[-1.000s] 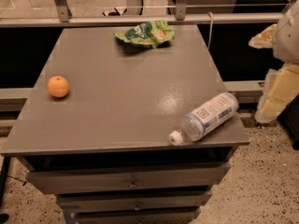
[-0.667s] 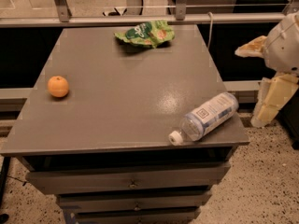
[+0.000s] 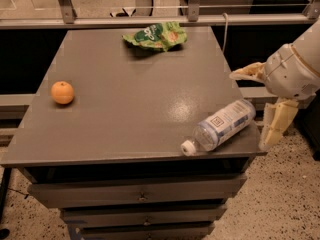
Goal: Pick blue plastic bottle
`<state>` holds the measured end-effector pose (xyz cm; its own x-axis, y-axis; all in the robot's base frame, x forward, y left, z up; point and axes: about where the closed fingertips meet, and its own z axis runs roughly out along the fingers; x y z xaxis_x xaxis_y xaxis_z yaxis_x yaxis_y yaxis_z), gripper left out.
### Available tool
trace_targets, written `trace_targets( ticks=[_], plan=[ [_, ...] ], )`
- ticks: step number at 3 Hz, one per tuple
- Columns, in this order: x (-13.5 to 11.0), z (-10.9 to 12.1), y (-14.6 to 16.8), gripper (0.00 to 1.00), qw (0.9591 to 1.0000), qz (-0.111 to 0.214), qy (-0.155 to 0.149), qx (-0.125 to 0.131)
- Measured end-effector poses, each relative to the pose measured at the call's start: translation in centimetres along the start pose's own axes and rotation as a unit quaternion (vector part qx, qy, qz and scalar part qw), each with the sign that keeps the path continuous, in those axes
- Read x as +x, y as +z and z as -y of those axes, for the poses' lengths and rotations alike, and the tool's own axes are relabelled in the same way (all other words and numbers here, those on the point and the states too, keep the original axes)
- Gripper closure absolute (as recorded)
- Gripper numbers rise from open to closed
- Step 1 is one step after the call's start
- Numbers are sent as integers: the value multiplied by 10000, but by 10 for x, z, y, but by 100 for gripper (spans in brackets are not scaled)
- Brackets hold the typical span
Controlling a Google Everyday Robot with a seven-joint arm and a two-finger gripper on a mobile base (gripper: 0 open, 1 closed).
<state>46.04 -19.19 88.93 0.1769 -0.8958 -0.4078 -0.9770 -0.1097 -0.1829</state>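
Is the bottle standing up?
No, the blue plastic bottle lies on its side on the table, with the open gripper beside it.

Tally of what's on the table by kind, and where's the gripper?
blue plastic bottle: 1
orange: 1
green snack bag: 1
Total: 3
gripper: just off the right edge of the table, beside the blue plastic bottle, jaws open.

Blue plastic bottle (image 3: 222, 125) lies sideways beside spread jaws.
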Motion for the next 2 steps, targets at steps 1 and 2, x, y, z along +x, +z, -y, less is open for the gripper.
trace_targets(
  ticks=[1, 2],
  plan=[
    [-3, -4, 22, 0, 9999, 72, -134, -64],
    [-3, -5, 39, 4, 10000, -12, -39, -2]
  ],
)
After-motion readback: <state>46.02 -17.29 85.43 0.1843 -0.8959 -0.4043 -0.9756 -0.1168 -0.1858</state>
